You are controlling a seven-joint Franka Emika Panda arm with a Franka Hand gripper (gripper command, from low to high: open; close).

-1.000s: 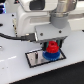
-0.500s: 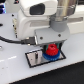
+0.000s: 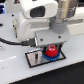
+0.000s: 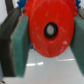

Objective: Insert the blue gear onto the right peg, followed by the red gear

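Note:
The red gear (image 3: 50,50) sits between my gripper's (image 3: 50,48) fingers, low over the black-framed grey plate (image 3: 35,59). Under it, the blue gear (image 3: 50,56) shows as a blue rim lying on the plate toward the exterior view's right. In the wrist view the red gear (image 4: 50,30) fills the middle, its centre hole facing the camera, with teal pads (image 4: 19,42) close against both sides. My gripper (image 4: 50,47) is shut on it. Bits of blue (image 4: 20,5) show behind the red gear. The right peg is hidden by the gears.
The plate lies on a white table (image 3: 15,70). A dark cable (image 3: 10,42) runs across the table on the exterior view's left. The white arm body (image 3: 37,20) hangs above and behind the plate.
My gripper has gone down a little with the red gear, closer to the blue gear on the plate.

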